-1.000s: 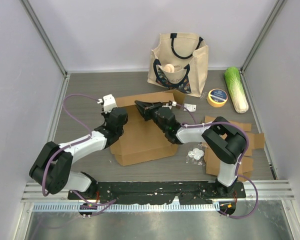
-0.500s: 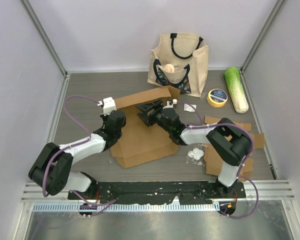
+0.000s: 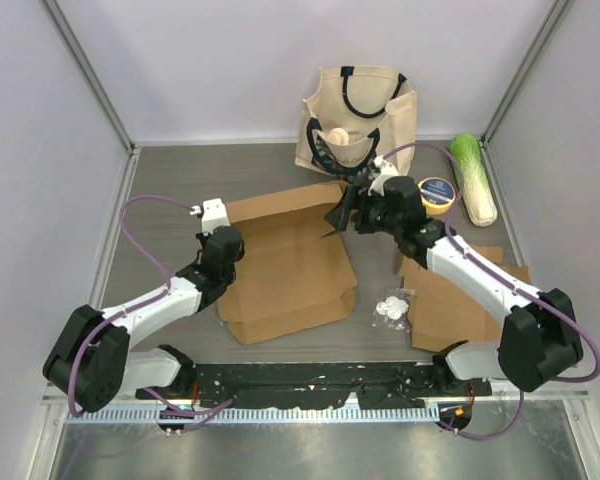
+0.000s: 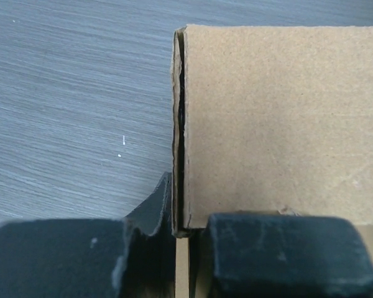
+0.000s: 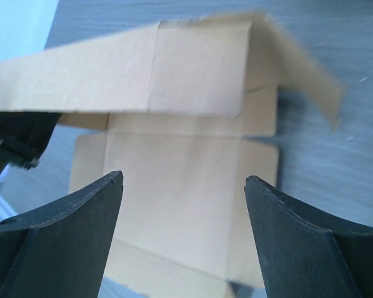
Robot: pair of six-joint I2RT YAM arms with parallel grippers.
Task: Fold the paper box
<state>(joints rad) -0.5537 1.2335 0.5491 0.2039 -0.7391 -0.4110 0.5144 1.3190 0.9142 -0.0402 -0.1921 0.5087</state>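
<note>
Right arm backed off box centre to its far-right corner

right gripper [image 3: 342, 212] has its jaws wide apart and holds nothing; it hangs just off the far-right corner of the paper box [image 3: 285, 265], where a second ago it sat over the middle panel; left gripper [image 4: 185, 231] is closed on the box's left edge, doubled card layer pinched between the pads in the wrist view; box lies mostly flat mid-table, far flap [image 3: 280, 203] tipped up, near flaps down.

Handling, my read: light, thin corrugated card; stiff across panels, hinges readily at the creases, likely springs back if let go; pads should hold raw card fine, but edges crush under a hard pinch; take flaps near the free edge, mid-span, not at corners; keep one side pinned or the blank slides on the table [image 3: 160, 190].

Room: tote bag [image 3: 358, 120] just behind the far-right corner, tight for the right wrist; tape roll [image 3: 434, 194] and cabbage [image 3: 473, 178] further right, apart; spare cardboard [image 3: 450, 300] and white scraps [image 3: 390, 308] near the right edge; left and near sides open.
</note>
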